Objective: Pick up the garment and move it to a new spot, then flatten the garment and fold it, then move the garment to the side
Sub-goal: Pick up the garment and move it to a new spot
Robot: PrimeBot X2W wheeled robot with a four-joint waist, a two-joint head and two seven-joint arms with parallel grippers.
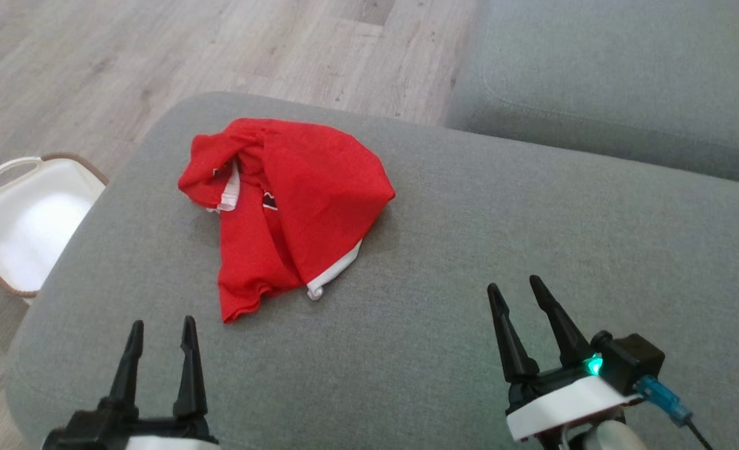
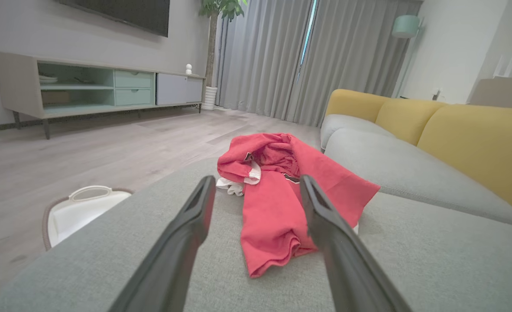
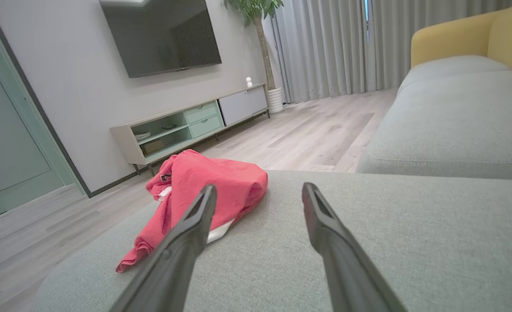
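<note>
L gripper (image 1: 162,322): fingers spread, nothing btwn them, tips just short of the red garment (image 1: 294,206), whose near hem lies ahead and slightly right. R gripper (image 1: 512,283): also spread and empty, garment well off to its front-left. It lies crumpled, white trim showing, on the grey sofa cushion (image 1: 438,300).

Risk, my guess: pinching one loose layer lifts only a flap and the rest drags. A shove could push it off the cushion's left edge toward the white basket (image 1: 44,206) on the floor.

Both arms low, fingers pointing fwd, nearly level w/ the cushion.
</note>
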